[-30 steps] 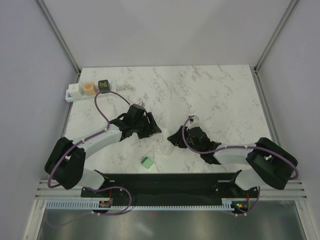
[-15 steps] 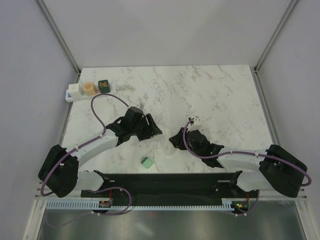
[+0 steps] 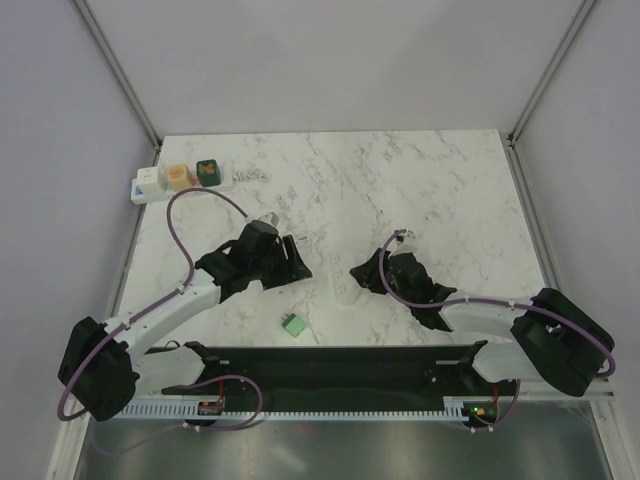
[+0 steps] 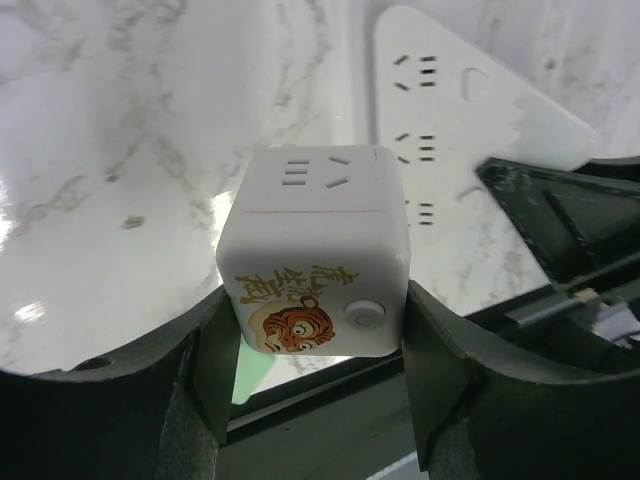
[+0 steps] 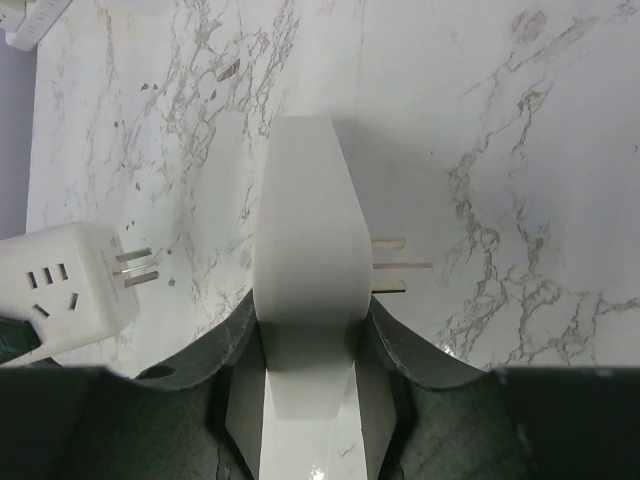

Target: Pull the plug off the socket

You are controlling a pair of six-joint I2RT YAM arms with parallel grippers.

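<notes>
The plug is a white cube with a tiger picture and three bare prongs. My left gripper is shut on its sides. The socket is a narrow white block with three sets of outlet holes. It stands upright on the table, with my right gripper shut on it. The plug hangs to the left of the socket, a clear gap between them. In the top view my left gripper covers the plug. My right gripper faces it.
A small green cube lies on the marble near the front rail. At the back left corner lies a white power strip carrying an orange block and a dark green one. A small grey item lies beside it.
My left gripper has drawn back to the left with the plug. The right gripper has shifted slightly right, so the gap between the two has widened.
</notes>
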